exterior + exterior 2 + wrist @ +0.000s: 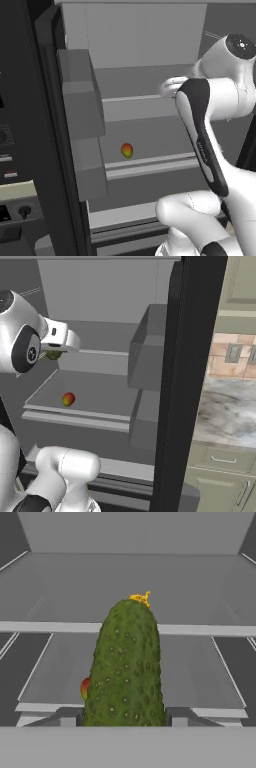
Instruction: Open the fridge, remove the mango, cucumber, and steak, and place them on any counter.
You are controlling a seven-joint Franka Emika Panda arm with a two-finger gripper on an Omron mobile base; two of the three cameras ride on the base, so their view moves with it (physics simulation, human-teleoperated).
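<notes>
The fridge (150, 45) stands open, its light grey shelves facing me. My gripper (124, 717) is shut on the cucumber (127, 667), a bumpy dark green cylinder that points away from the hand with a yellow tip. Its fingers (67, 716) press the cucumber's sides. In the right base view the cucumber (53, 354) peeks out under the white hand, level with the upper shelf edge. The mango (127, 150) (68, 399), red and yellow-green, lies on the lower shelf, and a sliver of the mango (85, 688) peeks out behind the cucumber. The steak is out of view. The counter (225, 406) lies to the right.
The left fridge door (55, 125) with grey door bins (82, 100) stands open on the left. The right door (185, 381) with its bins (147, 351) separates the fridge from the counter. Sage green drawers (220, 461) sit beneath the stone. Oven controls (10, 165) show at far left.
</notes>
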